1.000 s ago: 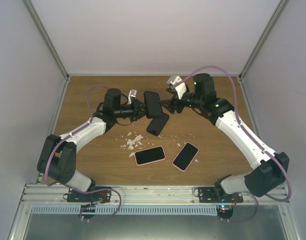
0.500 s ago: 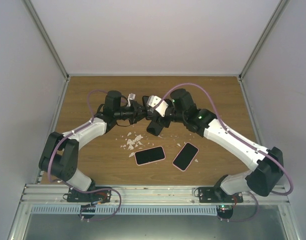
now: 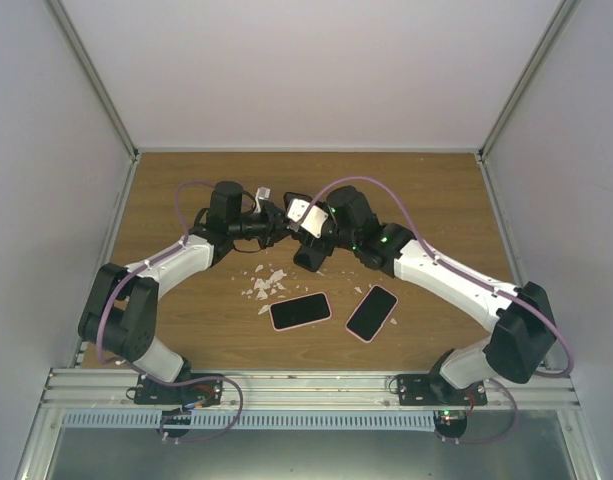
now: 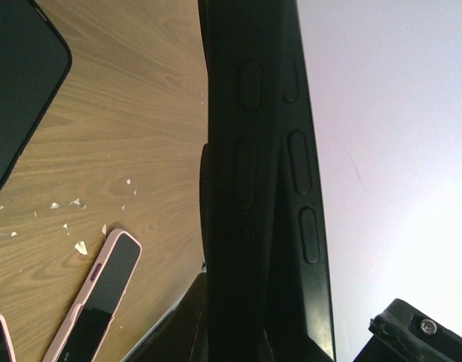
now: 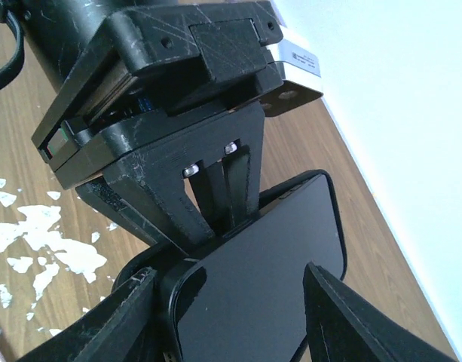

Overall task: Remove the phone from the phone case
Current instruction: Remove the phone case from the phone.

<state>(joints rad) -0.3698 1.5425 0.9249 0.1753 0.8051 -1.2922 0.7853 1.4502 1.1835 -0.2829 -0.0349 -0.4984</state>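
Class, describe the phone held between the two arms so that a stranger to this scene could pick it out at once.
On the wooden table, look to the middle, where both arms meet. The left end effector clamps a black-cased phone clear of the wood. The other black device and two pink-edged phones lie flat; only this one is held.

The black phone (image 5: 261, 279) is partly out of its black phone case (image 4: 246, 151), hanging raised above the scene's middle, screen dark.
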